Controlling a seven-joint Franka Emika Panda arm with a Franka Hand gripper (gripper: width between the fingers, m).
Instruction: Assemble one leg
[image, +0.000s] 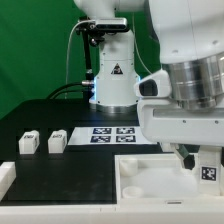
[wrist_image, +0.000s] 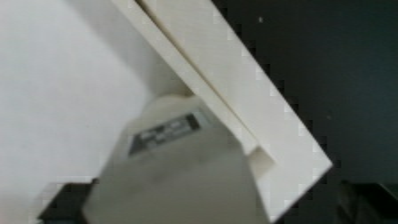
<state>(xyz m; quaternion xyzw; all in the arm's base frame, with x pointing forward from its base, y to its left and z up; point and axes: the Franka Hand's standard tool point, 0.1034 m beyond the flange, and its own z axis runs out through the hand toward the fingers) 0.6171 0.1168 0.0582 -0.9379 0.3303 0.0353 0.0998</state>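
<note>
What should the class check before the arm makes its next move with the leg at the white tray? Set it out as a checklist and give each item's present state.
1. The leg sits below the gripper with its tag showing: ok.
2. The jaws are firmly shut on the leg: no, they are open.
3. The leg is lined up with a corner socket of the tray: cannot tell.
4. The near spare leg and the far spare leg stand apart from the tray, on the exterior view's left: ok.
5. The marker board is uncovered: ok.
</note>
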